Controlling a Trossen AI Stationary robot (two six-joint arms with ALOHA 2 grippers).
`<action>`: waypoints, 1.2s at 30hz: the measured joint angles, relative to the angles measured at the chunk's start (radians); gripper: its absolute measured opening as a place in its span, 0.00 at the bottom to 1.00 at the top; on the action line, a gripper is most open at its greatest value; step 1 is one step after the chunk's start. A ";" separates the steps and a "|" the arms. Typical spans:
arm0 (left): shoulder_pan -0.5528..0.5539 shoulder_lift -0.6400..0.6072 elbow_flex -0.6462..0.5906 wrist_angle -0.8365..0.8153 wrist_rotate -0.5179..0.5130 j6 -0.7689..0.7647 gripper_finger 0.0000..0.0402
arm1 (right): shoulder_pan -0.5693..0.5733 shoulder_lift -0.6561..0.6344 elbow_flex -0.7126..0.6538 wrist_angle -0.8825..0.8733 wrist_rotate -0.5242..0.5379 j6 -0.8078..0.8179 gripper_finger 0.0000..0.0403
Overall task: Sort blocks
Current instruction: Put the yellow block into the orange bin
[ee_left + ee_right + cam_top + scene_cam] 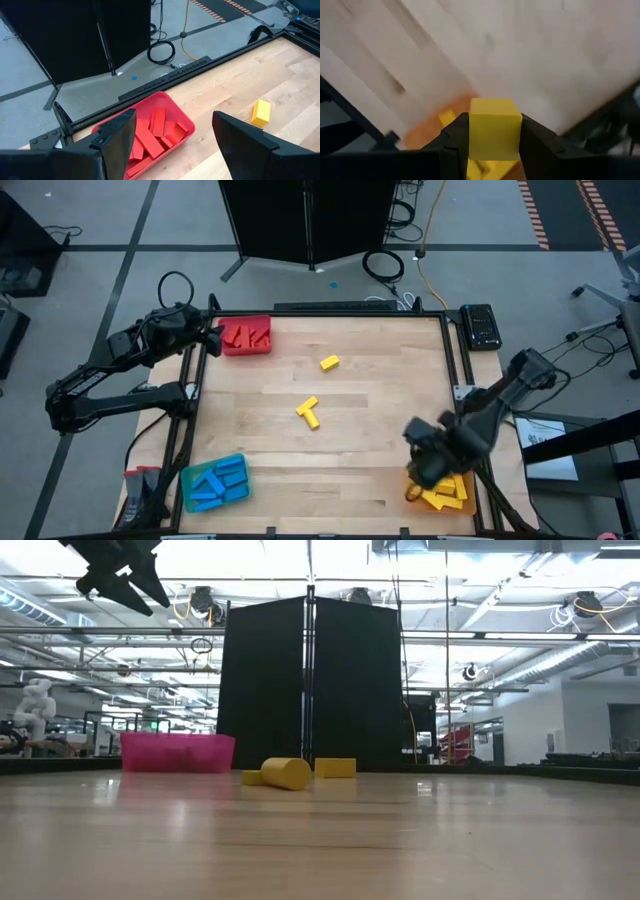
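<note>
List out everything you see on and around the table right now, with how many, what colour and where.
Red tray: one, far left corner, holding red blocks, about five.
Blue tray: one, near left corner, holding blue blocks, several.
Orange tray: one, near right corner, holding yellow blocks, several.
Loose yellow blocks: three on the table; one far of centre, two touching at centre.
Black device: one, far right edge.
Black screen: behind the table.
Left pincer: open, above the red tray.
Right pincer: shut on a yellow block, over the orange tray.
</note>
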 joint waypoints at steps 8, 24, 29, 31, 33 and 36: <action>0.000 0.000 0.000 0.000 0.000 0.000 0.67 | 0.221 0.000 -0.227 0.246 -0.131 0.359 0.28; 0.000 0.000 0.000 0.005 0.000 -0.002 0.67 | 0.473 0.005 -0.322 0.396 -0.282 0.764 0.28; 0.000 0.000 0.000 0.005 0.000 -0.002 0.67 | 0.465 0.005 -0.366 0.451 -0.278 0.762 0.28; 0.000 0.000 0.000 0.006 0.000 -0.002 0.67 | 0.465 0.005 -0.383 0.459 -0.277 0.762 0.28; 0.000 0.000 0.000 0.008 0.000 -0.002 0.67 | 0.465 0.005 -0.401 0.465 -0.276 0.761 0.28; 0.000 0.000 0.000 0.008 0.000 -0.002 0.67 | 0.463 0.005 -0.418 0.484 -0.277 0.761 0.28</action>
